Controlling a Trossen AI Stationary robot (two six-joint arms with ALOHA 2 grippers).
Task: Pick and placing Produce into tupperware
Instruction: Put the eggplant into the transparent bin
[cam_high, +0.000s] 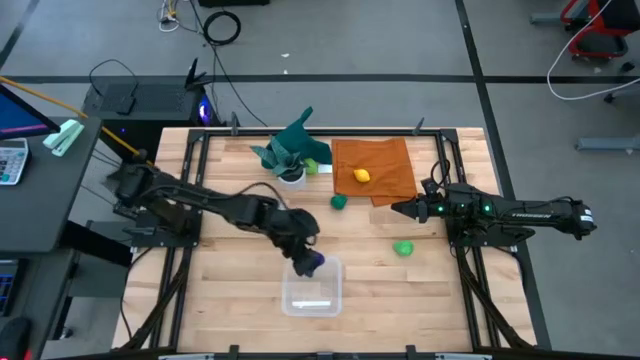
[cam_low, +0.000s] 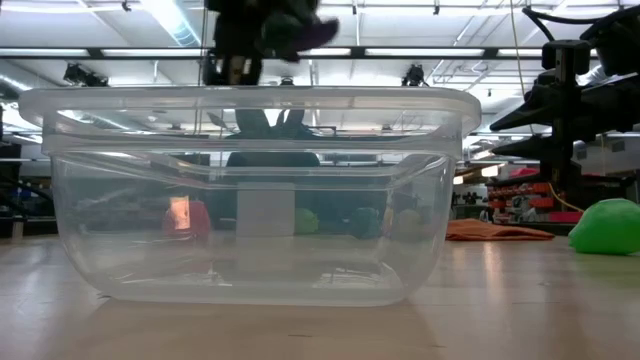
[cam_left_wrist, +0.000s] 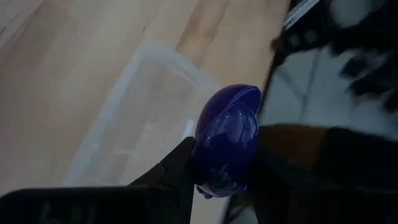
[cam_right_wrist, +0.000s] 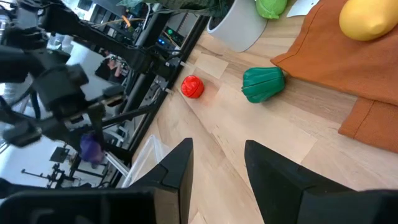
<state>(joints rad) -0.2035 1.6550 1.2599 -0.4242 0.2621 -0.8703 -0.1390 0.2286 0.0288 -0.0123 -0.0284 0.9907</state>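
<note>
1. The left gripper (cam_high: 308, 260) clenches the glossy, rounded purple eggplant (cam_left_wrist: 225, 140) just above the far rim of the tupperware (cam_high: 312, 287) — a clear, low-walled plastic box with rounded corners on the wooden table (cam_high: 230, 290).
2. The right gripper (cam_high: 397, 210) hangs released, right of centre.
3. The ribbed dark green piece (cam_right_wrist: 262, 84) lies beside the orange-brown cloth (cam_high: 385, 175); the smooth yellow piece (cam_high: 362, 176) rests on it.

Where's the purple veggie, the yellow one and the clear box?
Purple veggie (cam_left_wrist: 227, 140): left wrist view, its shiny middle.
Yellow one (cam_high: 362, 176): high view, its centre.
Clear box (cam_high: 312, 305): high view, its bare floor.
</note>
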